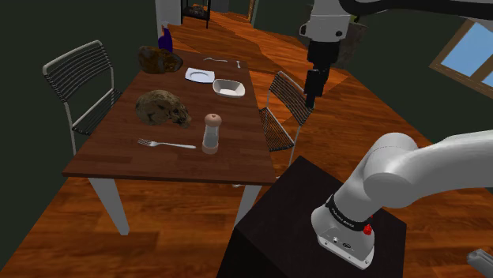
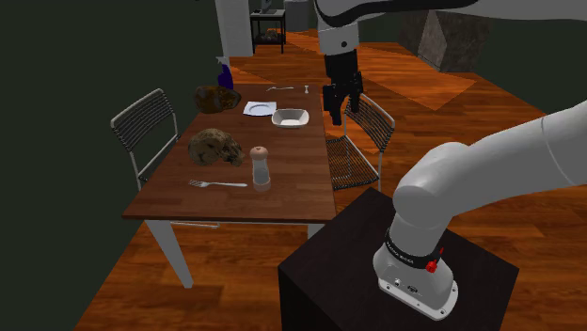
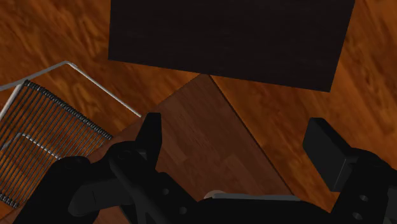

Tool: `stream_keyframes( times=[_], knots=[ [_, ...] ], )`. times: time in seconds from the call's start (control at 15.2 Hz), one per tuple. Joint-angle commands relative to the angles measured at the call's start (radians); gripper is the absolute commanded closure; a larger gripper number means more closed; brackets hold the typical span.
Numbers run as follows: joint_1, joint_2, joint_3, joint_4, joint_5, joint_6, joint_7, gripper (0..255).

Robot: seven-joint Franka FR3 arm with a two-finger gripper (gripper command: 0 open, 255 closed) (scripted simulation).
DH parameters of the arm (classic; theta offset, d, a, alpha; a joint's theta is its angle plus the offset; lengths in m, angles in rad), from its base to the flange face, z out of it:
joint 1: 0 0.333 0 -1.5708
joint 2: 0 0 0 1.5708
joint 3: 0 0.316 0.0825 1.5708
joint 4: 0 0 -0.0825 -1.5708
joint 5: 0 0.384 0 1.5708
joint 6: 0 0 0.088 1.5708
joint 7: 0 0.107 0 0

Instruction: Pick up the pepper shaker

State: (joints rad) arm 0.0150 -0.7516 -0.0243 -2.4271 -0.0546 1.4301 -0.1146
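The pepper shaker (image 1: 211,133) is seen upright near the front edge of the table (image 1: 118,154), at the centre of the shoulder view, just beside a fork (image 1: 166,144). Farther back, the hand (image 1: 314,88) is held released and empty above a chair (image 1: 278,130), well apart from the shaker. Nothing is grasped yet; approach, closing and lifting are judged to be left.

I see the surface (image 1: 118,154) in reddish-brown wood grain on pale grey legs. On it the pepper shaker (image 1: 211,136) is pale grey with a tan-brown cap, the fork (image 1: 167,144) is silver, and the plate (image 1: 200,76) and bowl (image 1: 229,88) are white. A lump (image 1: 162,108) at the surface's middle is mottled dark brown. The bottle (image 1: 165,38) at its far end is blue-violet. The chair (image 1: 79,67) beside the surface is grey wire. The floor (image 1: 47,229) is orange-brown planks. The stand (image 1: 269,237) and hand (image 1: 314,99) are black, and the arm (image 1: 411,170) is white.
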Motion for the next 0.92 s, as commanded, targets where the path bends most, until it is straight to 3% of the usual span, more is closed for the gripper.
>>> stream_keyframes(
  times=[0.0,0.86],
  knots=[
    [0.0,0.0,0.0,0.0,0.0,0.0,0.0,0],
    [0.014,0.372,0.018,0.004,0.098,0.475,0.095,0]
  ],
)
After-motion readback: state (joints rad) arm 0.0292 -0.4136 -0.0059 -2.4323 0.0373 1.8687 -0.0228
